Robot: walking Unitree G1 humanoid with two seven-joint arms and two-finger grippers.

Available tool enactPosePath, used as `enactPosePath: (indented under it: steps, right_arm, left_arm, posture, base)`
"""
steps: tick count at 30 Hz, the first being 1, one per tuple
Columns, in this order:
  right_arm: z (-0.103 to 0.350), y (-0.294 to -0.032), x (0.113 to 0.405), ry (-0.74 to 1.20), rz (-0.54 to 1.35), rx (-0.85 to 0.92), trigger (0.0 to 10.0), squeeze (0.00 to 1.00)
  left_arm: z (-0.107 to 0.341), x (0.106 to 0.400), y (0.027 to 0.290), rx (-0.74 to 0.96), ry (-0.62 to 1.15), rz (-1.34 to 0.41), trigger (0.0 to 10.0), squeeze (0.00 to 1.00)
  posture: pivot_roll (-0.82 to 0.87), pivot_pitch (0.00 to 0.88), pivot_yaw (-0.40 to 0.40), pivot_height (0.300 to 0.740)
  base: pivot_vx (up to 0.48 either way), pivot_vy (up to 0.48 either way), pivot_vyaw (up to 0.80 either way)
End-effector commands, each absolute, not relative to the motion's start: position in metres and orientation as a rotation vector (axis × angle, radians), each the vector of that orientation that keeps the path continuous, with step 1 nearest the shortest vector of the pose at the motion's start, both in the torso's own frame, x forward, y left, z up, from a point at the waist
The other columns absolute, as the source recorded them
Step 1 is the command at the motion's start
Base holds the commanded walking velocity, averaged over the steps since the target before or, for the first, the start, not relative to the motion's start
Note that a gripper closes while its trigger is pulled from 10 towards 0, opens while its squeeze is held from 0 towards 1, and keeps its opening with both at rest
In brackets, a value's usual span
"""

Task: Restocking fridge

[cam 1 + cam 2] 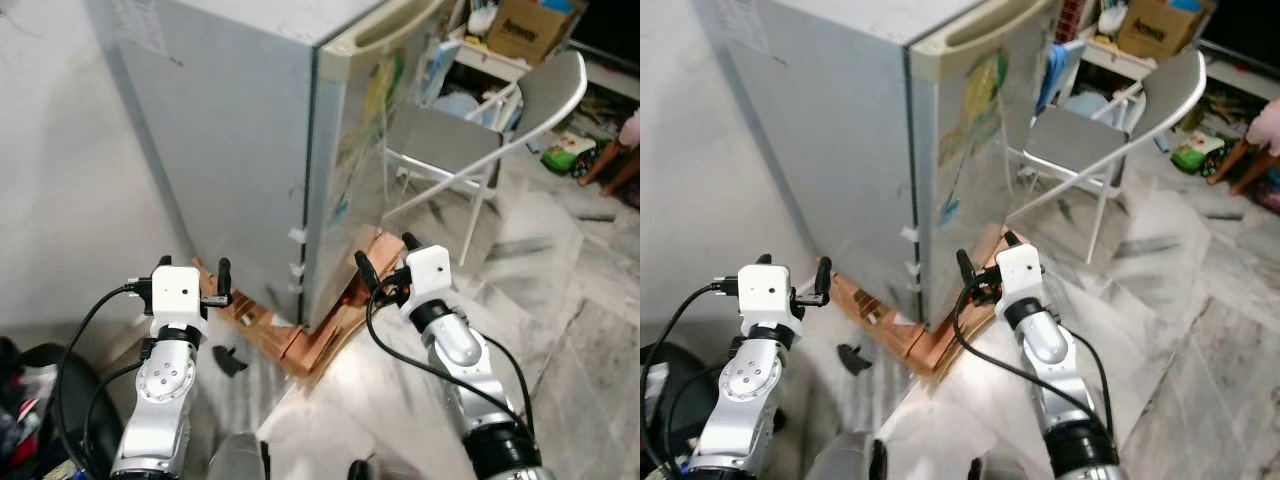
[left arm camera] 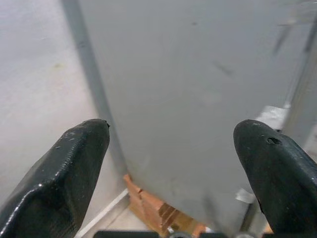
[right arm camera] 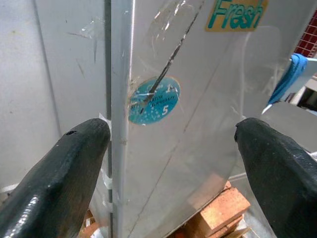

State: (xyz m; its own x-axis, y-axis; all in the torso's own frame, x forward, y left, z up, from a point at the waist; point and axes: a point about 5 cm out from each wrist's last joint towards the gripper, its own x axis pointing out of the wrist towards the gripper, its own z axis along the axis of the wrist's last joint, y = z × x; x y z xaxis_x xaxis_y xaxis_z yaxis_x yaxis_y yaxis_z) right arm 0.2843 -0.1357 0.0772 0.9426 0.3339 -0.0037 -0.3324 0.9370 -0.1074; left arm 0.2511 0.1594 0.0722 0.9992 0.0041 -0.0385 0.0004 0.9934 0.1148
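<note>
So, the tall silver-grey metal fridge [image 1: 240,130] is seen corner-on, with its door shut and propped on a base of orange-brown bricks and wood blocks [image 1: 300,345]. The left gripper [image 1: 190,285] is held up just short of the plain grey side panel, its black fingers [image 2: 74,163] spread wide with nothing between them. The right gripper [image 1: 385,260] is likewise spread and empty, and the door face is framed between its fingers [image 3: 64,168], with the round teal sticker [image 3: 154,100] roughly midway and the door's side edge closer to one fingertip. A cream recessed handle strip [image 1: 385,30] is seen along the top of the door, well above and beyond both pairs of fingertips. A grey metal folding chair [image 1: 480,130] is parked past the right fingers, near the door's front.

No groceries are held, so the step in hand is probably getting the door opened. To do it well, the right fingers should be raised to that top handle rather than pushed at the flat face, and the pull kept gentle since the brick base looks wobbly. The chair could be clipped by the swinging door.
</note>
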Motion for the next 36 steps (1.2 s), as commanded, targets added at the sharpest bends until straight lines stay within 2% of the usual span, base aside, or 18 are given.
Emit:
enactPosePath:
  steps: [1, 9, 16, 21, 33, 36]
  right_arm:
    - [0.0764, -0.1462, 0.2842, 0.008, 0.319, -0.134, 10.0, 0.0]
    - [0.0783, -0.1457, 0.2812, -0.003, 0.332, -0.135, 10.0, 0.0]
    - [0.0796, -0.1444, 0.2816, -0.009, 0.341, -0.138, 10.0, 0.0]
    - [0.0804, -0.1421, 0.2808, -0.012, 0.36, -0.151, 10.0, 0.0]
    - [0.0796, -0.1428, 0.2781, -0.005, 0.367, -0.161, 10.0, 0.0]
    - [0.0793, -0.1429, 0.2772, -0.002, 0.369, -0.162, 10.0, 0.0]
  left_arm:
    - [0.0716, 0.2546, 0.1577, 0.131, 0.03, -0.042, 10.0, 0.0]
    - [0.0692, 0.2541, 0.1663, 0.151, 0.026, -0.038, 10.0, 0.0]
    - [0.0709, 0.2527, 0.1648, 0.135, 0.014, -0.042, 10.0, 0.0]
    - [0.0689, 0.2496, 0.1626, 0.126, 0.008, -0.052, 10.0, 0.0]
    - [0.0674, 0.2483, 0.1645, 0.11, 0.01, -0.038, 10.0, 0.0]
    - [0.0668, 0.2481, 0.1652, 0.109, 0.013, -0.031, 10.0, 0.0]
  posture:
    - [0.1, 0.079, -0.022, 0.74]
    - [0.09, 0.079, -0.025, 0.74]
    - [0.1, 0.081, -0.027, 0.74]
    - [0.09, 0.085, -0.029, 0.74]
    - [0.09, 0.092, -0.03, 0.74]
    - [0.09, 0.094, -0.03, 0.74]
  base:
    - [0.0, 0.0, -0.8]
    - [0.0, 0.0, -0.8]
    - [0.0, 0.0, -0.8]
    - [0.297, 0.0, -0.8]
    - [0.0, 0.0, -0.8]
    - [0.0, 0.0, -0.3]
